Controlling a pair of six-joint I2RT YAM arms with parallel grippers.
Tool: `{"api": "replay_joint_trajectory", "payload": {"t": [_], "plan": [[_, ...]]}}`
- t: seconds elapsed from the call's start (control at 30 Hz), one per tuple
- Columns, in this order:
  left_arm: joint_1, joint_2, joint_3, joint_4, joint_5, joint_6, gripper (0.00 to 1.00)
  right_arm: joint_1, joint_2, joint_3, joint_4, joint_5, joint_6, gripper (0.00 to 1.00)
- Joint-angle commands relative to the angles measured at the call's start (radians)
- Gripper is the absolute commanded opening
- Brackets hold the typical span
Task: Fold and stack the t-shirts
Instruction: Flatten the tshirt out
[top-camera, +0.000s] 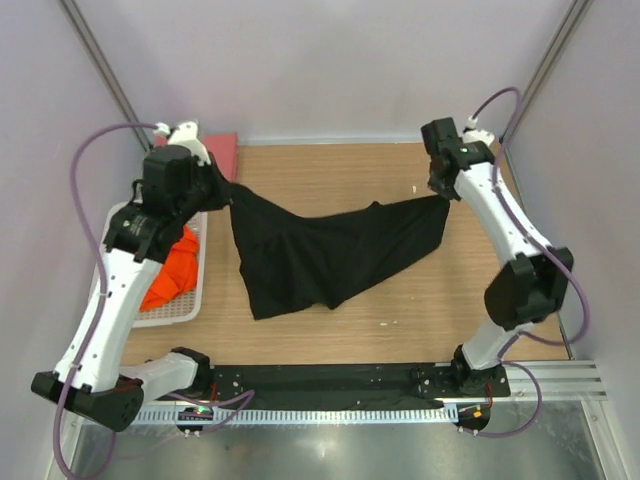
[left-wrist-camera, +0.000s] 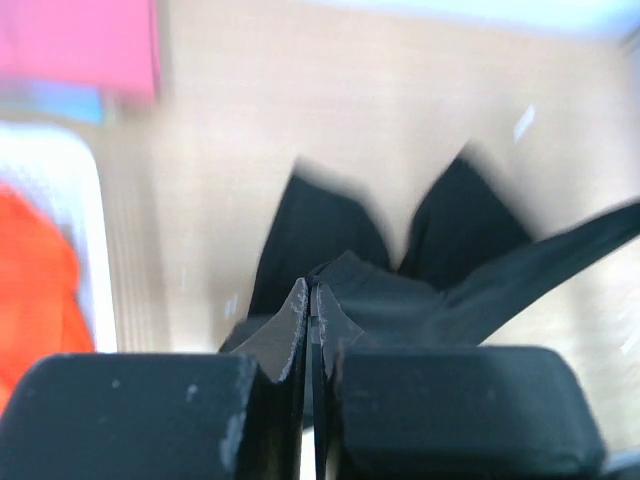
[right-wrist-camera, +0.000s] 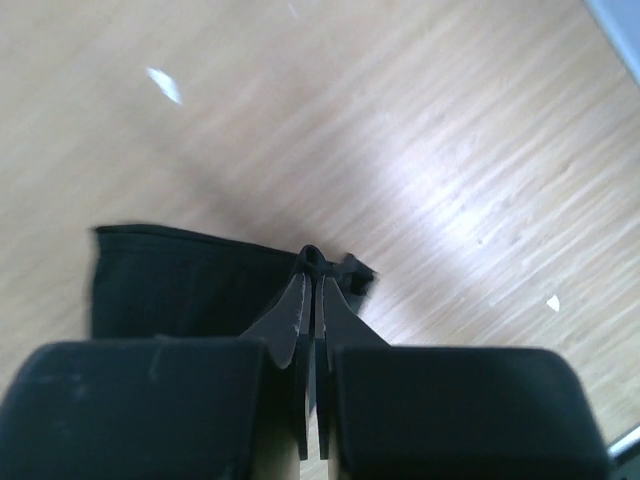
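Observation:
A black t-shirt (top-camera: 320, 250) hangs stretched between my two grippers above the wooden table, and its lower part sags onto the boards. My left gripper (top-camera: 228, 190) is shut on the shirt's left corner; in the left wrist view the jaws (left-wrist-camera: 312, 292) are pressed together on black cloth (left-wrist-camera: 470, 235). The right gripper (top-camera: 444, 196) is shut on the right corner, with a bunched edge of black cloth (right-wrist-camera: 180, 285) pinched at its tips (right-wrist-camera: 313, 262). An orange t-shirt (top-camera: 175, 265) lies crumpled in the basket. At the back left lies a pinkish-red t-shirt (top-camera: 222, 152).
A white mesh basket (top-camera: 190, 312) stands at the table's left edge under the left arm. Grey walls close in the back and both sides. Small white scraps (right-wrist-camera: 165, 85) lie on the wood (top-camera: 400, 300). The black base rail (top-camera: 330, 380) runs along the near edge.

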Motion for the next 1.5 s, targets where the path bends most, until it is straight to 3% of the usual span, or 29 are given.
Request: {"api": "replay_joint_trajectory", "payload": {"t": [0.0,0.1,0.27,0.43,0.53,0.73,0.87,1.03,1.13,1.27,1.37,1.47], "plan": [[0.0,-0.08,0.155,0.106,-0.06,0.007,0.0,-0.001,-0.288,0.091,0.061,0.021,-0.154,0.01],[0.0,-0.169,0.178,0.136,-0.022,-0.039,0.0,-0.001,-0.432,0.046,0.084,-0.052,-0.195,0.01],[0.0,-0.341,0.09,0.251,0.254,-0.164,0.0,-0.001,-0.779,-0.029,0.096,-0.221,-0.219,0.01],[0.002,-0.508,0.091,0.227,0.293,-0.136,0.0,-0.001,-1.008,-0.009,0.088,-0.324,-0.199,0.01],[0.002,-0.556,0.099,0.222,0.273,-0.097,0.0,-0.001,-1.03,0.017,0.087,-0.373,-0.179,0.01],[0.002,-0.444,0.106,0.213,0.258,0.022,0.0,-0.001,-0.932,-0.03,0.203,-0.352,-0.209,0.01],[0.002,-0.242,0.077,0.289,0.186,0.116,0.0,-0.003,-0.788,-0.099,0.381,-0.301,-0.238,0.01],[0.005,-0.013,0.057,0.447,-0.083,0.297,0.0,-0.004,-0.533,-0.112,0.611,-0.191,-0.261,0.01],[0.04,0.165,0.112,0.561,-0.075,0.348,0.0,-0.021,-0.367,-0.02,0.67,-0.2,-0.304,0.01],[0.065,0.389,0.387,0.546,-0.104,0.361,0.0,-0.061,-0.174,0.272,0.624,-0.22,-0.34,0.01],[0.065,0.45,0.537,0.521,-0.085,0.391,0.0,-0.084,-0.088,0.441,0.552,-0.22,-0.39,0.01],[0.065,0.388,0.536,0.57,-0.045,0.377,0.0,-0.101,-0.109,0.454,0.544,-0.205,-0.447,0.01]]}}
